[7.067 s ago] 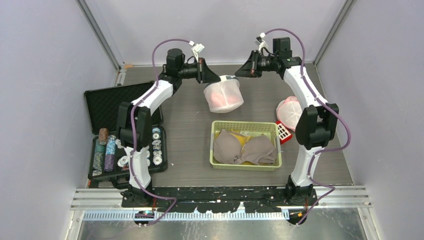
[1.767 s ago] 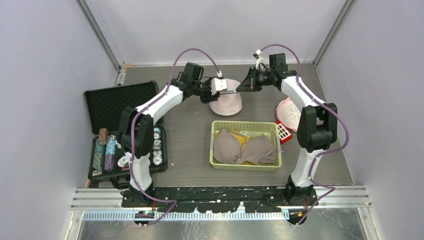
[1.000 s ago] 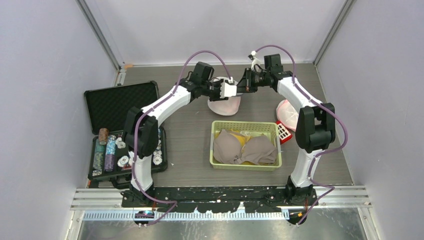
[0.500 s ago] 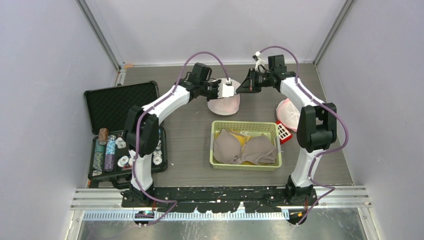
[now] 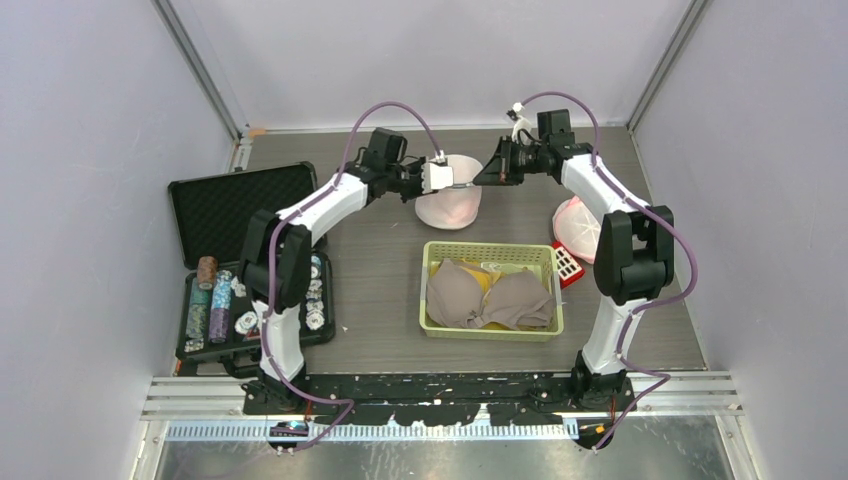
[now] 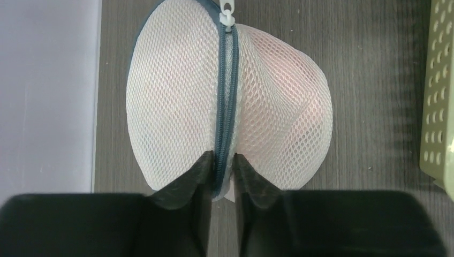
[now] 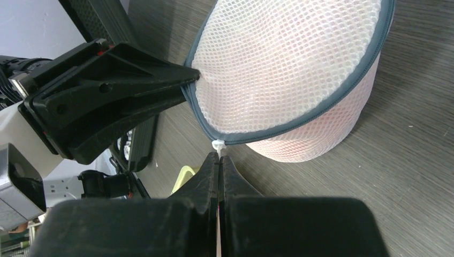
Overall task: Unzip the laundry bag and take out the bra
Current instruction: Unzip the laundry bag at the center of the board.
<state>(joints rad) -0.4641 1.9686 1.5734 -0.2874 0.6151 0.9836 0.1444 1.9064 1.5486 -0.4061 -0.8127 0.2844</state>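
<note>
The white mesh laundry bag [image 5: 450, 205] rests on the table between both arms, its grey-blue zipper [image 6: 227, 107] running over the dome. A pink bra [image 6: 300, 96] shows faintly through the mesh. My left gripper [image 6: 225, 160] is slightly open around the bag's seam at the near end of the zipper. The white zipper pull [image 7: 217, 145] sits at the opposite end, and my right gripper [image 7: 219, 158] is shut on its tab. From above, the left gripper [image 5: 445, 182] and right gripper [image 5: 480, 178] meet at the bag's top rim.
A yellow-green basket [image 5: 432, 262] holding taupe bras [image 5: 490, 297] stands just in front of the bag. A second mesh bag [image 5: 578, 222] and a red-and-white item [image 5: 567, 263] lie at the right. An open black case [image 5: 215, 200] with poker chips is at the left.
The left gripper moved down and opened a little around the bag's zipper seam. The right gripper stayed shut on the pull, and the bag now stands more upright.
</note>
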